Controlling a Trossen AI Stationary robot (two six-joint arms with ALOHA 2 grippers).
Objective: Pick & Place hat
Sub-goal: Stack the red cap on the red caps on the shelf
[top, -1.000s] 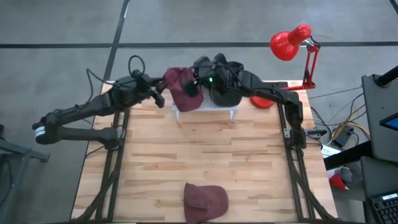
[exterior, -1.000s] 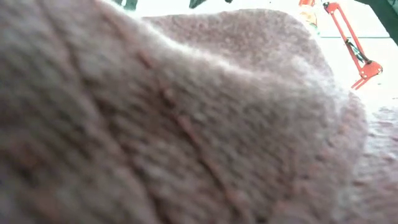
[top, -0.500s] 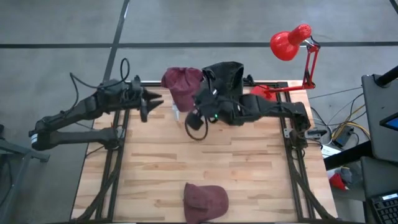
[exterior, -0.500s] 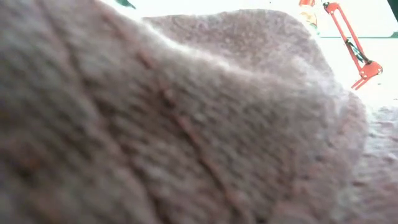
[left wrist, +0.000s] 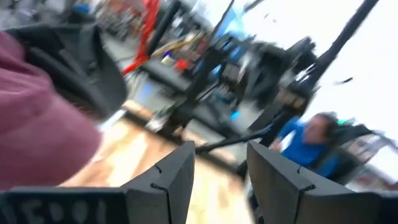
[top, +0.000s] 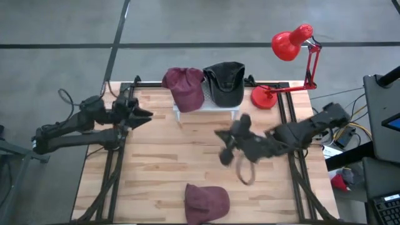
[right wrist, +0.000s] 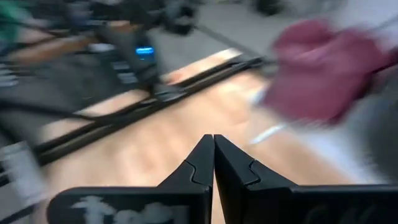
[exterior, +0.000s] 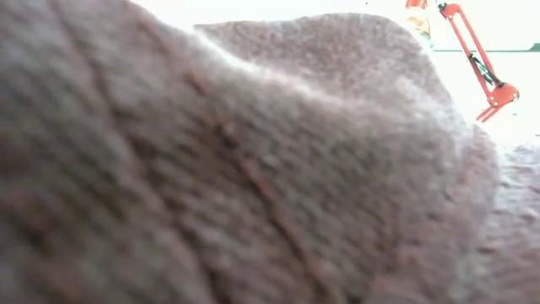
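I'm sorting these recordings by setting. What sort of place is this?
Probably a robotics lab or workshop: a wooden table on a bare concrete floor, two arms mounted at it, a red desk lamp, cables and equipment beside it, and a seated person behind.

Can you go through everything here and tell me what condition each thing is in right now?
Maroon hat: on the white stand.
Black hat: on the stand too.
Second maroon hat: lying at the table's near edge.
Lamp: upright.
Left tool: open, empty.
Right tool: shut, empty.
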